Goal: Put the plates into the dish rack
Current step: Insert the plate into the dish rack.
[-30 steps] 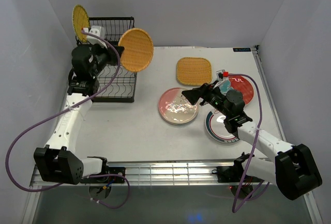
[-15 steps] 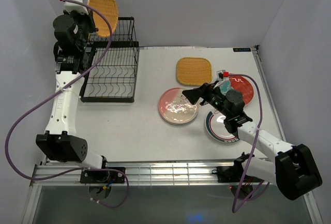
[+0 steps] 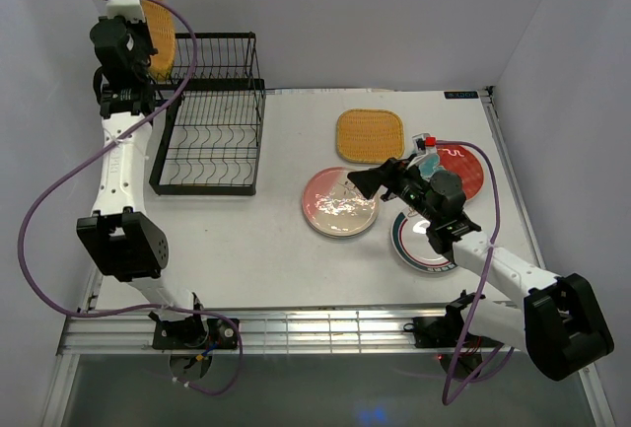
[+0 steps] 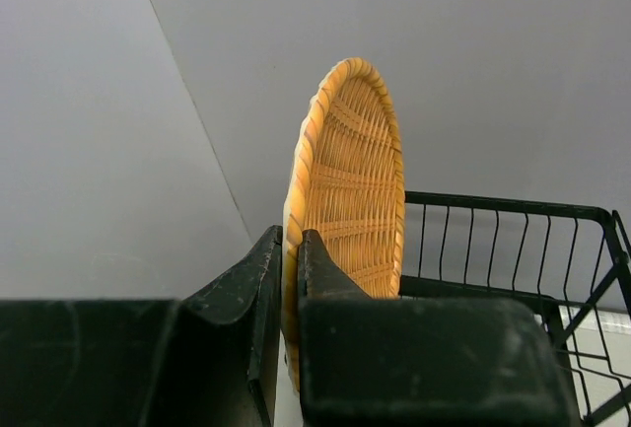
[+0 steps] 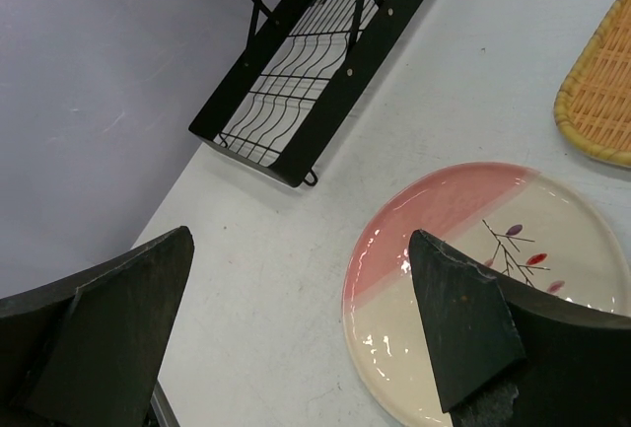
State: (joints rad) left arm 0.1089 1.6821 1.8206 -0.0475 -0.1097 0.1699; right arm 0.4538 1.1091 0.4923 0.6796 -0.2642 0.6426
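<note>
At the far left corner, above the dish rack's (image 3: 202,188) raised rear tier, the left gripper (image 4: 289,249) is clamped on the lower rim of the round woven plate (image 4: 350,190). We see the plate standing on edge, its long axis upright. The wavy slots lie below it and toward the near side, but we judge the coming move to be a placing in the rear tier. The left arm is much nearer the rack. The right gripper (image 5: 296,328) hangs with jaws wide apart over the pink-and-white plate (image 3: 335,205), well apart from the rack. We count one rack and seven plates, one woven plate already slotted. Five lie flat on the table: pink-and-white, the rounded-square woven plate (image 3: 370,136), the red plate (image 3: 463,166), the green-ringed white plate (image 3: 414,245), and probably a teal plate (image 3: 427,164), mostly hidden by the right arm.
</note>
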